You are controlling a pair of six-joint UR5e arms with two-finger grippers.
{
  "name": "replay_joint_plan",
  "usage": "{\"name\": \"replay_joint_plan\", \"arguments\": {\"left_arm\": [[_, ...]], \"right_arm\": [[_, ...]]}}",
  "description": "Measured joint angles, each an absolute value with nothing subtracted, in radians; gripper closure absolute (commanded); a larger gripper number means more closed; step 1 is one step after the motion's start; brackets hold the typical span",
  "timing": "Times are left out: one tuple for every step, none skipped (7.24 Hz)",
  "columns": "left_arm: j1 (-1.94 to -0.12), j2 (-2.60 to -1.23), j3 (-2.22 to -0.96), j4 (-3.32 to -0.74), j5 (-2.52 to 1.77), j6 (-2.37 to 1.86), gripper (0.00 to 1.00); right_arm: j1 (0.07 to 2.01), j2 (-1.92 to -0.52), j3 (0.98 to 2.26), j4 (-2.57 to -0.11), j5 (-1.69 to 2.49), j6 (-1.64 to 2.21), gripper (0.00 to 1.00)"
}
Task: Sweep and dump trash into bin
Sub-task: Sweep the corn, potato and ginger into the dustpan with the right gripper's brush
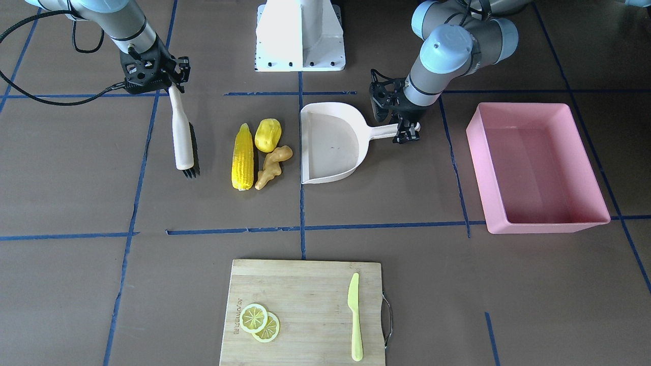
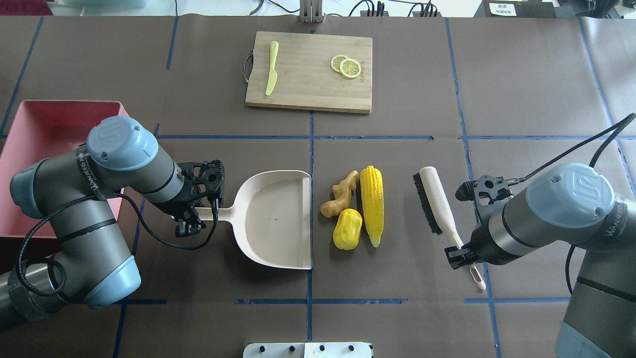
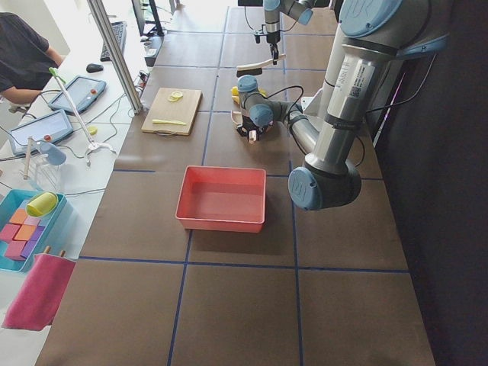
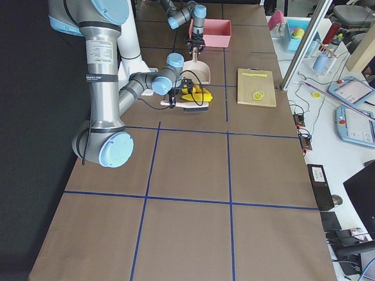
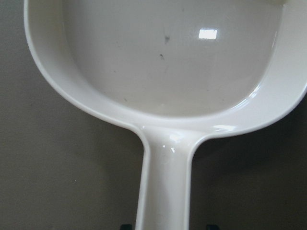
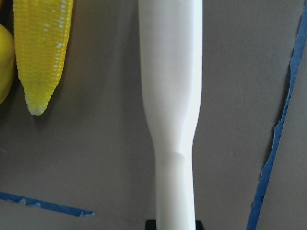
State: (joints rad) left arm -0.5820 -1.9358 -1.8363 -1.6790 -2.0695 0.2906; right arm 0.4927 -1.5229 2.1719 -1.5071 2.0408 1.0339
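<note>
The trash lies together on the table: a corn cob [image 2: 372, 205], a yellow pepper-like lump [image 2: 347, 228] and a tan ginger root [image 2: 339, 195]. A beige dustpan [image 2: 273, 219] lies flat just left of them, mouth toward them. My left gripper [image 2: 196, 215] straddles its handle [image 5: 163, 191]; the wrist view shows table between the fingertips and the handle, so it is open. My right gripper [image 2: 459, 251] is shut on the white brush [image 2: 435, 204], which lies right of the corn. The pink bin [image 2: 69, 103] stands at far left, partly hidden by my left arm.
A wooden cutting board [image 2: 308, 94] with two lemon slices [image 2: 346, 65] and a yellow-green plastic knife [image 2: 271, 74] lies at the far side. The robot's white base [image 1: 300, 35] stands at the near edge. Blue tape lines cross the brown table.
</note>
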Motion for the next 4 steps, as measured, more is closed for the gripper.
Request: {"name": "replay_joint_plan", "arguments": {"left_arm": [[-0.583,-1.936,-1.841,-1.669,-2.070,0.290,0.93],[-0.584,-1.935,-1.845,-1.662,-2.070,0.289,0.94],[-0.585,-1.936,-1.848,-1.655,-2.070,0.288,0.95],[-0.585,-1.939,-1.851,-1.651,-2.070,0.287,0.95]], "right_arm": [[0.490,-1.516,2.168,-1.517,2.040,1.034,0.95],[0.487,-1.509,2.159,-1.520,2.039,1.034,0.95],[0.486,-1.495,2.148,-1.523,2.040,1.034,0.95],[0.485,-1.476,2.138,-1.530,2.041,1.034,0.95]]}}
